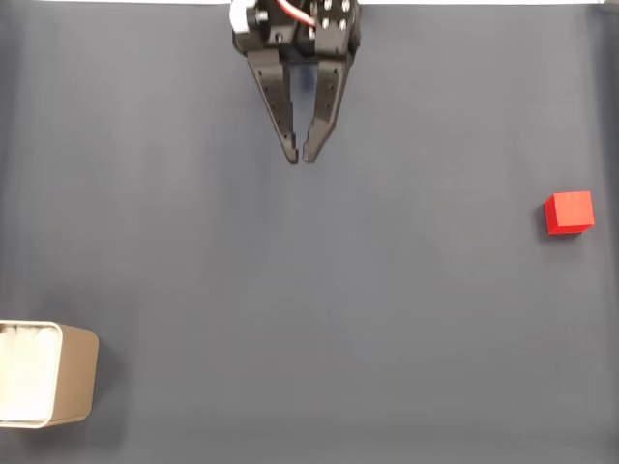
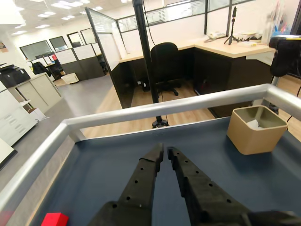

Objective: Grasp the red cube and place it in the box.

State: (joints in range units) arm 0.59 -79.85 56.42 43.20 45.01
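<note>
From the fixed view I see my gripper [image 1: 301, 155] hanging at the top centre of the dark mat [image 1: 309, 290], its two black fingers drawn together so the tips nearly meet, with nothing between them. The cube [image 1: 569, 212] sits on the mat far off at the right edge, well apart from the gripper. The box [image 1: 70, 377] rests at the lower left corner, upright, its white inside showing. In the wrist view the fingers [image 2: 141, 183] point toward the metal rail [image 2: 164, 107]; the cube [image 2: 54, 219] lies at bottom left and the box [image 2: 255, 129] stands at right, near the rail.
</note>
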